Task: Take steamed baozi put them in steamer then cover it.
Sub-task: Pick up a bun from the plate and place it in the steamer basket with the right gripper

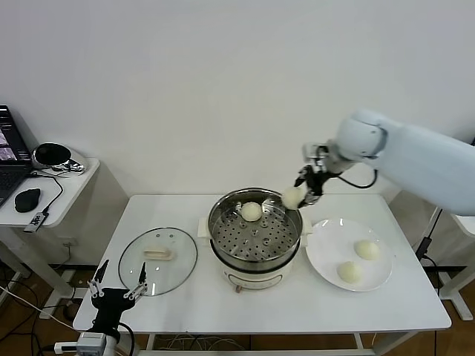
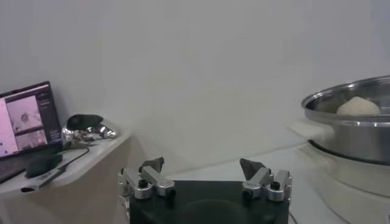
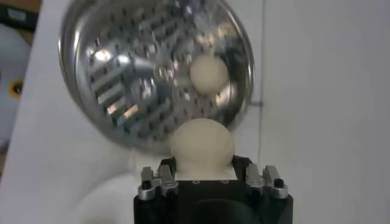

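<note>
The steamer point(image 1: 255, 256), a shiny steel pot with a perforated tray on a white base, stands mid-table. One baozi point(image 1: 251, 211) lies on the tray at the far side; it also shows in the right wrist view point(image 3: 209, 72) and the left wrist view point(image 2: 358, 106). My right gripper point(image 1: 300, 194) is shut on a second baozi point(image 3: 202, 143) and holds it above the steamer's far right rim point(image 3: 247, 61). Two more baozi point(image 1: 367, 249) point(image 1: 349, 271) lie on the white plate point(image 1: 326, 252). The glass cover point(image 1: 175, 268) with its white handle point(image 1: 157, 254) lies flat on the table, left of the steamer. My left gripper point(image 1: 117, 286) is open, low at the table's front left.
A side table point(image 1: 52, 194) at the far left holds a laptop point(image 1: 9, 159), a mouse point(image 1: 27, 199) and a dark headset-like object point(image 1: 52, 154). A white wall runs behind the table. The table's front edge lies close to the left gripper.
</note>
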Robot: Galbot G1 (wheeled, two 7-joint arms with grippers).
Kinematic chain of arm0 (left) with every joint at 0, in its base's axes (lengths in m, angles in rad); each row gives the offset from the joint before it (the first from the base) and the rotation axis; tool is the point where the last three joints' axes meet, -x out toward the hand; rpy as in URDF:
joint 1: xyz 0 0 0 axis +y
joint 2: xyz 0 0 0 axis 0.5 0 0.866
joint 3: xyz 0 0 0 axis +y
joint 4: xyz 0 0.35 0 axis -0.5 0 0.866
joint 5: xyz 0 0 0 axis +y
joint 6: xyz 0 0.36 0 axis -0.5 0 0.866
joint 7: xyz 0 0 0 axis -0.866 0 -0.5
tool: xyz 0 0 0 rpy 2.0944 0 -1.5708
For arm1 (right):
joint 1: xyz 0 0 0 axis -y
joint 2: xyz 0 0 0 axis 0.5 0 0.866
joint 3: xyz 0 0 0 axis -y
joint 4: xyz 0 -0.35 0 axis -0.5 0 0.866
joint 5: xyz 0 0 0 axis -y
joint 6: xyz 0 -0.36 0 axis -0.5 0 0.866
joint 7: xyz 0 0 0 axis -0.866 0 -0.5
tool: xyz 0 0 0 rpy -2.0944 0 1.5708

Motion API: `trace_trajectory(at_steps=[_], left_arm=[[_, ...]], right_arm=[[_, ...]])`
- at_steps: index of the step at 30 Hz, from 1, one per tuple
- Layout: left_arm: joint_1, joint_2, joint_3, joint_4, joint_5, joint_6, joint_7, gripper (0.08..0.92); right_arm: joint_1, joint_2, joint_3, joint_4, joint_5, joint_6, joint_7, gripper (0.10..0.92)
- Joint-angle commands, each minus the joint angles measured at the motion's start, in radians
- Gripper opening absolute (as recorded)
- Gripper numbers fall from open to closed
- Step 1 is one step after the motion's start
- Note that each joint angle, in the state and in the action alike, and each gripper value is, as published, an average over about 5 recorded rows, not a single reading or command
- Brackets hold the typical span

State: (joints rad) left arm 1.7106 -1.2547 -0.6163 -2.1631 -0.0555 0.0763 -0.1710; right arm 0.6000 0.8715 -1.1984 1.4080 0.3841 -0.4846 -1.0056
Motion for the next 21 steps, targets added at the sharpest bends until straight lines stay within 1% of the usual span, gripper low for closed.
trace_trajectory(at_steps=[1, 4, 8, 12, 21], left_arm=[[-0.001, -0.007, -0.003, -0.003, 0.009, -0.002, -0.001, 0.823], [-0.001, -0.011, -0.004, -0.003, 0.009, -0.002, -0.001, 0.823], [-0.002, -0.017, -0.005, 0.002, 0.009, -0.002, -0.001, 0.823], [-0.004, -0.02, -0.003, 0.006, 0.009, -0.003, -0.001, 0.823], [-0.009, -0.021, 0.005, 0.012, 0.01, -0.003, -0.001, 0.823]], right_arm=[[-0.025, 0.303, -0.067, -0.094, 0.156, -0.139, 0.112, 0.59], [-0.056, 0.365, -0.065, -0.148, 0.174, -0.167, 0.131, 0.589], [-0.096, 0.41, -0.067, -0.182, 0.182, -0.207, 0.162, 0.59], [-0.129, 0.429, -0.072, -0.202, 0.174, -0.236, 0.184, 0.589], [-0.167, 0.444, -0.067, -0.239, 0.155, -0.241, 0.205, 0.592]])
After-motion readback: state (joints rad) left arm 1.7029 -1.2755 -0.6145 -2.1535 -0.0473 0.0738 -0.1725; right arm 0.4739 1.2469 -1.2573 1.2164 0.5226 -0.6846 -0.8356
